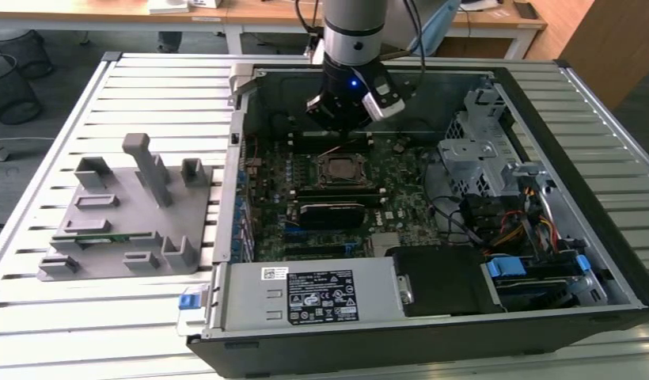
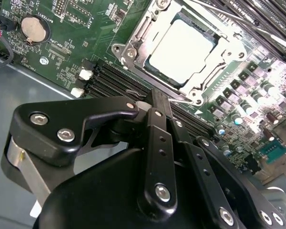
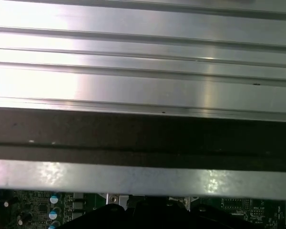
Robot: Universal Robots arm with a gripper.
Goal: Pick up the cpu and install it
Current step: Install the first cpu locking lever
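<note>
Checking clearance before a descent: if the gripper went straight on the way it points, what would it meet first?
Probably the motherboard close to the socket where the cpu sits, though depth is unclear. The gripper hangs above the board.

You see the cpu [image 2: 181, 51] with a smooth, pale metal top that glares bright in the second wrist view, framed by the bare shiny steel of its socket bracket [image 2: 133, 45]. The motherboard [image 2: 71, 52] around it looks like glossy green laminate. The gripper [image 2: 155, 112] is matt black, apparently plastic or coated metal, with polished screw heads. The table [image 1: 156, 95] is ribbed, brushed aluminium with a satin sheen. The fixture block [image 1: 129, 214] looks like dull grey plastic. The computer case [image 1: 303, 294] shows plain grey sheet metal.
</note>
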